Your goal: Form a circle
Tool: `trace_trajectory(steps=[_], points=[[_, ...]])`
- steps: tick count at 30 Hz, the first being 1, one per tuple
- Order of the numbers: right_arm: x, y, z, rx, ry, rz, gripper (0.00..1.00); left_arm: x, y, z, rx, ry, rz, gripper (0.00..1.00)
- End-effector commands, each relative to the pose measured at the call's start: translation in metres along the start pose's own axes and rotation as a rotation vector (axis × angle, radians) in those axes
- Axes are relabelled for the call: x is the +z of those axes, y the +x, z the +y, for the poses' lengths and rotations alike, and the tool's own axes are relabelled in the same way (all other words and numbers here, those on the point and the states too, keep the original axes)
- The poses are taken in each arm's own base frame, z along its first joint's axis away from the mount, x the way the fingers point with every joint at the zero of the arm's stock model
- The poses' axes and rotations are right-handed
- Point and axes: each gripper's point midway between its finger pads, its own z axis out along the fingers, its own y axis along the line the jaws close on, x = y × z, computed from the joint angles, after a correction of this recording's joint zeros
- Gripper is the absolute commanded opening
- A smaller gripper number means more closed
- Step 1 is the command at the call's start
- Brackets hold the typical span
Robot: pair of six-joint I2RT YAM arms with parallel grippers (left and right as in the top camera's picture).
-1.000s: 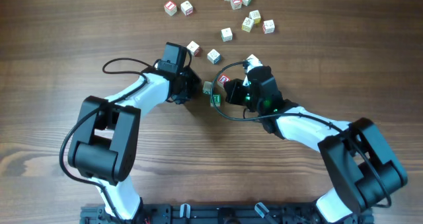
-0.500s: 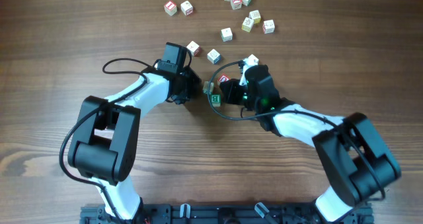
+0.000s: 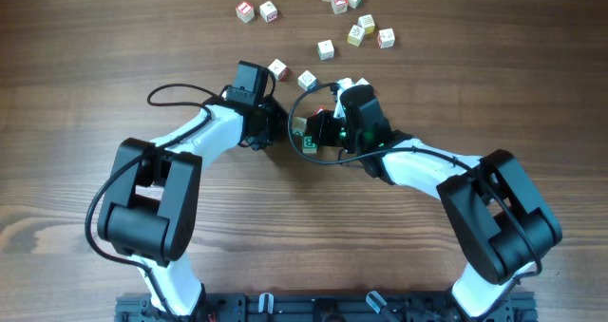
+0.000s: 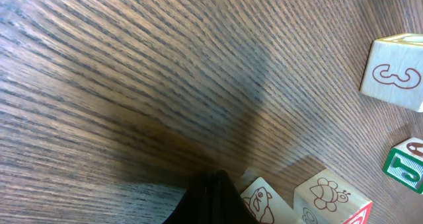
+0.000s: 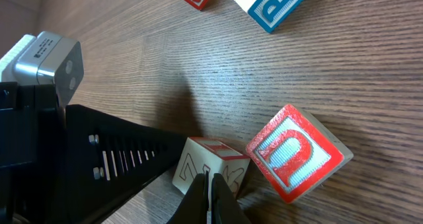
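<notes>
**Shut grippers meet at a knot of cubes, no circle formed**

We see the left gripper [image 3: 281, 127] and the right gripper [image 3: 317, 132] facing tip to tip low over the wooden table [image 3: 76, 66]. Each has its fingers pressed together and holds nothing. A small cluster of cubes [image 3: 300, 125] sits in the gap between the two tips. A green cube [image 3: 309, 142] lies just beside the right gripper's tip, on the side toward the arm bases.

From the right wrist, the closed tips meet the lower edge of a lettered cube [image 5: 211, 163]. We cannot tell whether they touch it. A U cube [image 5: 297, 151] sits just beside it to the right. The left gripper's dark finger [image 5: 125, 154] reaches the same lettered cube from the left.

From the left wrist, a bird cube [image 4: 260, 197] and a bug cube [image 4: 328, 196] lie just right of the closed tips.

Loose cubes [image 3: 356, 35] lie scattered well beyond both grippers, so the pieces make a cluster and a scatter rather than a ring.
</notes>
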Motion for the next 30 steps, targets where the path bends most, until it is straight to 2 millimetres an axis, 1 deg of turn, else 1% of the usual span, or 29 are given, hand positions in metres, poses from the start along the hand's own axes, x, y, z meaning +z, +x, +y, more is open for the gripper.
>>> trace_trajectory(steps=[1,13,22,27,30], points=[[0.010,0.002,-0.005,-0.015,0.011,0.009,0.05,0.029,0.019,0.071,-0.057,-0.218,0.048,0.04],[0.013,0.002,-0.011,0.009,0.036,-0.002,0.05,0.029,0.020,0.070,-0.058,-0.212,0.054,0.04],[0.013,-0.001,-0.010,0.006,0.033,-0.017,0.05,0.029,0.022,0.069,-0.059,-0.204,0.067,0.04],[0.020,0.001,-0.014,0.030,0.029,-0.017,0.05,0.029,0.022,0.069,-0.059,-0.205,0.068,0.04],[0.021,0.000,-0.014,0.029,0.026,-0.021,0.05,0.029,0.022,0.069,-0.059,-0.205,0.068,0.04]])
